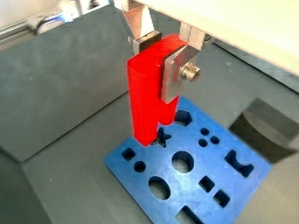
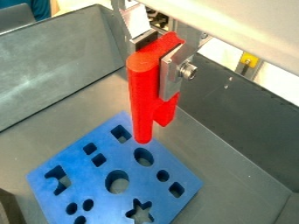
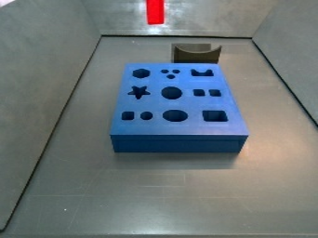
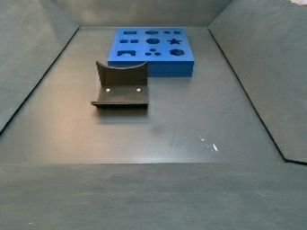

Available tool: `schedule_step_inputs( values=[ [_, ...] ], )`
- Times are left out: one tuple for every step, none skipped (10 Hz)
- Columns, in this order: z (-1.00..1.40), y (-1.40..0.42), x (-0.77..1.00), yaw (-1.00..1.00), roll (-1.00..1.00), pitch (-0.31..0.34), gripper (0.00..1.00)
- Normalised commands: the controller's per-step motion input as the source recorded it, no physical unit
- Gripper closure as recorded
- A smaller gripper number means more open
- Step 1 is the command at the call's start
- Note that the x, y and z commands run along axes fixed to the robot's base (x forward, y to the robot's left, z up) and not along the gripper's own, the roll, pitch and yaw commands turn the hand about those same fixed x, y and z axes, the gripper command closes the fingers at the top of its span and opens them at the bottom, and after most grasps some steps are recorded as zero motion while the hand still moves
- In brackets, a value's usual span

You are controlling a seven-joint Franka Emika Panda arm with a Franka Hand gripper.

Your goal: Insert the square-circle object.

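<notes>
My gripper (image 1: 162, 59) is shut on the upper end of the square-circle object (image 1: 146, 96), a long bright red peg that hangs upright from the jaws. Both wrist views show it, with the gripper (image 2: 158, 59) around the peg (image 2: 142, 96). The peg's lower end hovers well above the blue block (image 1: 184, 179) with shaped holes, over the block's edge (image 2: 82, 188). In a side view only the peg's lower end (image 3: 155, 11) shows, high behind the block (image 3: 174, 142); the gripper is out of frame there. The peg is out of the side view that shows the block far back (image 4: 156, 70).
The dark fixture (image 4: 121, 85) stands on the grey floor beside the block, also seen in a side view (image 3: 192, 53) and a wrist view (image 1: 268, 127). Sloping grey walls enclose the floor on all sides.
</notes>
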Motion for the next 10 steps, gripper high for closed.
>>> schedule_step_inputs(
  values=[
    [-0.25, 0.0, 0.0, -1.0, 0.02, -0.05, 1.0],
    [-0.29, 0.0, 0.0, -1.0, 0.0, -0.04, 1.0],
    [-0.29, 0.0, 0.0, -1.0, 0.0, -0.04, 1.0],
    [-0.29, 0.0, 0.0, -1.0, 0.0, -0.036, 1.0],
    [-0.36, 0.0, 0.0, -1.0, 0.0, -0.059, 1.0],
    [-0.43, -0.11, 0.0, -0.99, 0.0, -0.061, 1.0],
    [-0.42, -0.14, -0.05, -0.93, 0.0, -0.053, 1.0],
    [-0.44, -0.09, -0.03, -0.99, 0.0, -0.051, 1.0],
    [-0.43, 0.0, 0.0, -1.0, 0.0, -0.05, 1.0],
    [-0.38, 0.0, 0.0, -1.0, 0.0, -0.036, 1.0]
  ],
)
